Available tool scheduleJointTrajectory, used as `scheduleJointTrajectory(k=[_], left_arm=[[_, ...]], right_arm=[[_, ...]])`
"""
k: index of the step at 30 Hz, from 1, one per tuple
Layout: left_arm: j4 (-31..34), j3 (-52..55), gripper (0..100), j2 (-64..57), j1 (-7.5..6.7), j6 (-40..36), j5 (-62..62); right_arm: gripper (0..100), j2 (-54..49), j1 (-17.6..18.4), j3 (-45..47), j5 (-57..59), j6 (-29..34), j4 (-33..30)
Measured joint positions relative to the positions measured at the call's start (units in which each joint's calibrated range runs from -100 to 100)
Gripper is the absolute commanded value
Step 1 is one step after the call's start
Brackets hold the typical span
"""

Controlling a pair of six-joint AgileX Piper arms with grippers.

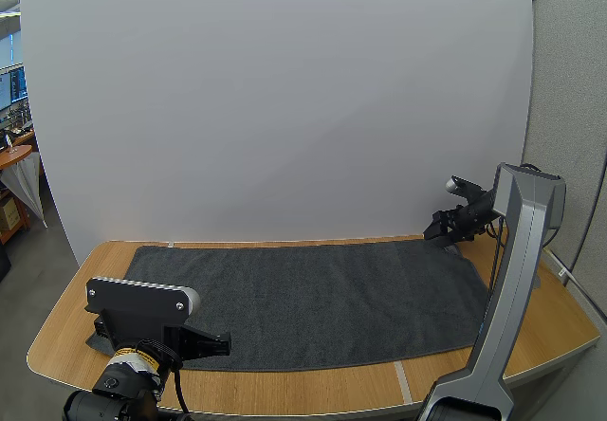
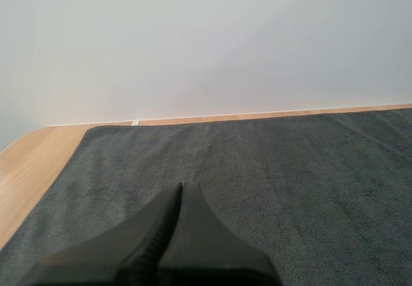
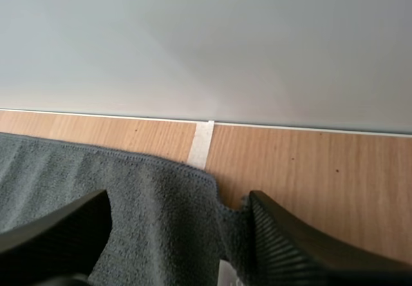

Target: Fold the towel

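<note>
1. Towel: The dark grey towel (image 1: 322,298) lies spread flat on the wooden table (image 1: 313,393). Its long side runs left to right, and its far edge lies close to the white board (image 1: 285,108) at the back of the table.

2. Left gripper: The left gripper (image 2: 181,188) is raised well above the near left part of the towel. Its jaws are closed together into one dark wedge and hold nothing. The tips point toward the far edge of the towel.

3. Right gripper: The right gripper (image 3: 179,199) is at the far right corner of the towel. Its jaws stand wide apart, one finger on each side of the corner, with the ribbed faces turned inward. The cloth lies between them and is not pinched.

4. Table marking: A strip of pale tape (image 3: 201,141) lies on the wood just beyond this corner and reaches the base of the board.
</note>
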Motion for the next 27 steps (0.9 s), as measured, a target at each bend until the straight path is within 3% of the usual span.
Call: scheduleJointTrajectory(k=[26, 27], left_arm=[[0.00, 0.00, 0, 0.00, 0.00, 0.00, 0.00], [0.00, 0.00, 0, 0.00, 0.00, 0.00, 0.00]], right_arm=[[100, 0.43, 0.00, 0.00, 0.88, 0.40, 3.49], [88, 0.43, 0.00, 0.00, 0.88, 0.40, 3.66]])
